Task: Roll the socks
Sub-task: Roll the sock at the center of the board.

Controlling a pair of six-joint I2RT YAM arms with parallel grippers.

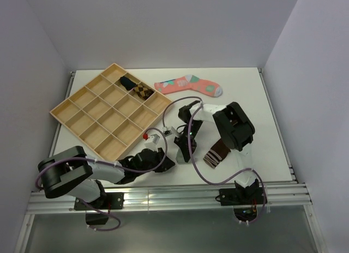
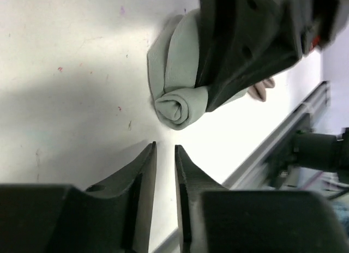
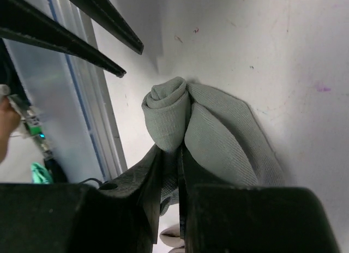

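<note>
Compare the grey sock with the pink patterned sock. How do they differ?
The grey sock is plain; the pink sock carries coloured patterns. The grey sock is partly rolled at one end; the pink sock lies flat. The right gripper pinches the grey sock; nothing touches the pink sock. Both rest on the white table.

The right gripper hides much of the grey sock from the left wrist camera; overhead, the right arm seemingly covers part of the brown sock.
</note>
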